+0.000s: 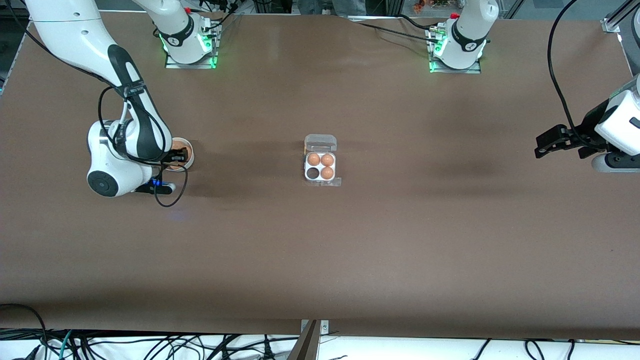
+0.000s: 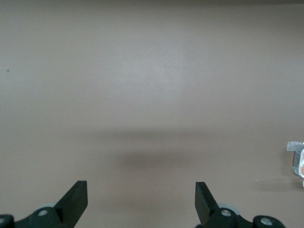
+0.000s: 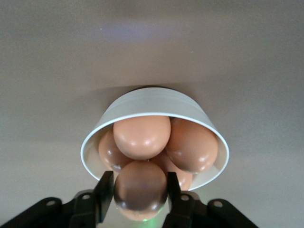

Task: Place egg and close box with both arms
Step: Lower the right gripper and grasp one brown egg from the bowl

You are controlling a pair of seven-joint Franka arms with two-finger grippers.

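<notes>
Box (image 1: pixel 320 165): mid-table, lid open; three eggs in its cells, one cell empty
Bowl (image 1: pixel 188 155): white, toward the right arm's end; eggs heaped inside
Right gripper (image 3: pixel 140 198): in the bowl; fingers closing on the egg (image 3: pixel 140 190)
Left gripper (image 2: pixel 141 202): waiting above bare table (image 2: pixel 152 71) at the left arm's end; fingers spread, holding nothing
</notes>
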